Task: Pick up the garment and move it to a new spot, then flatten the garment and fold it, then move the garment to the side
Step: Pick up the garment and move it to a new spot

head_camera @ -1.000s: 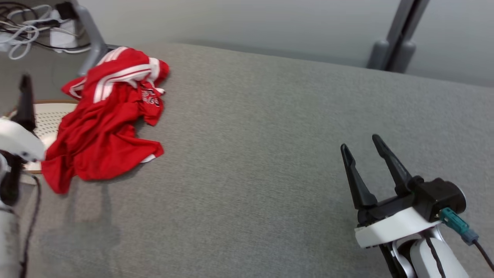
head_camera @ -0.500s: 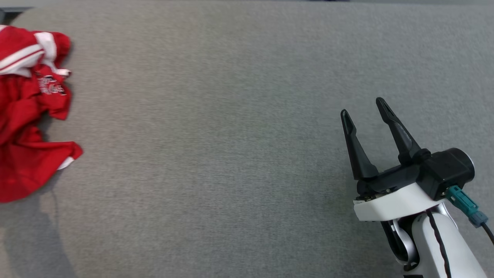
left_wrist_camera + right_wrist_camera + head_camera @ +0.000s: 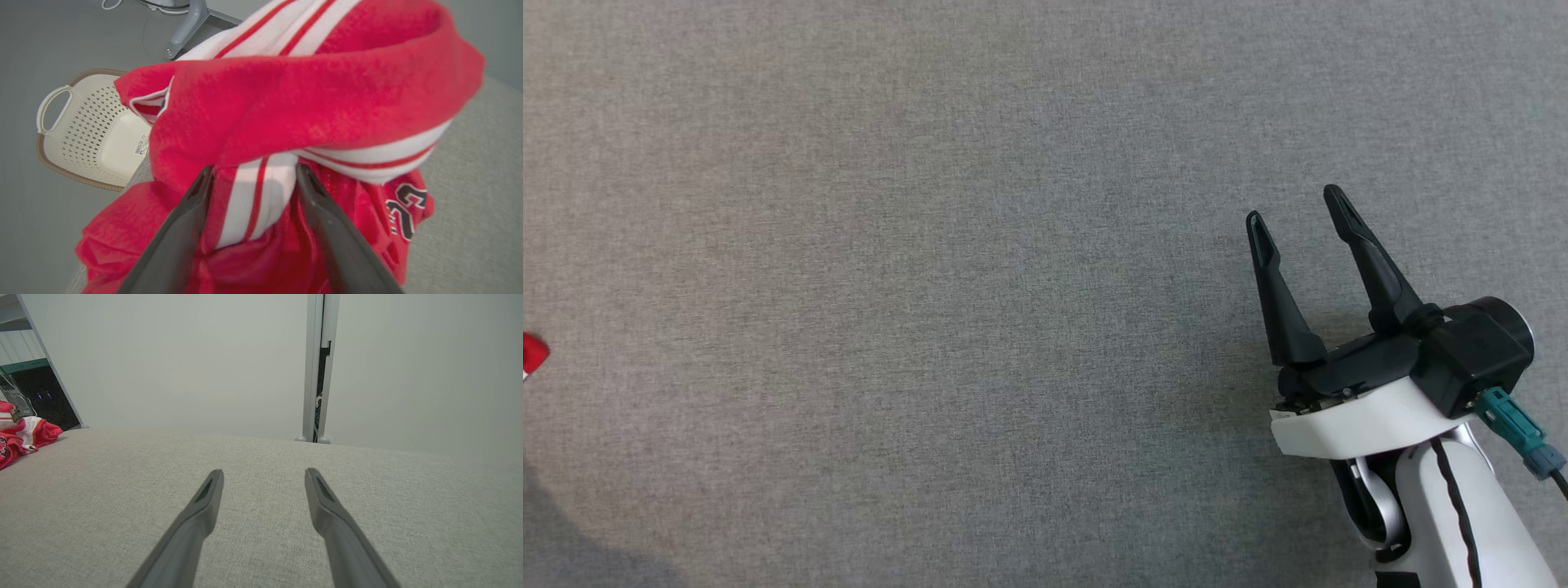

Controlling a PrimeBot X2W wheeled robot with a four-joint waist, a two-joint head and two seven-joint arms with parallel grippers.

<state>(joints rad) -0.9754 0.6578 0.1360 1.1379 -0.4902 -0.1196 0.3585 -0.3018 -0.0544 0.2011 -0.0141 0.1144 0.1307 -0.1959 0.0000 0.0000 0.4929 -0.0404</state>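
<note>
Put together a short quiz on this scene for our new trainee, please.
1. True or false: the right end effector is holding the garment.
2. What lies between the fingers of the left end effector? A) a white-and-red striped fold of the garment; B) a folded towel; C) a plastic bottle.
3. Fill in: in the left wrist view, the cream perforated thing to the garment's left is a ____.

Key: 1. False: it is open and empty over the grey cloth surface. 2. A. 3. basket.
</note>
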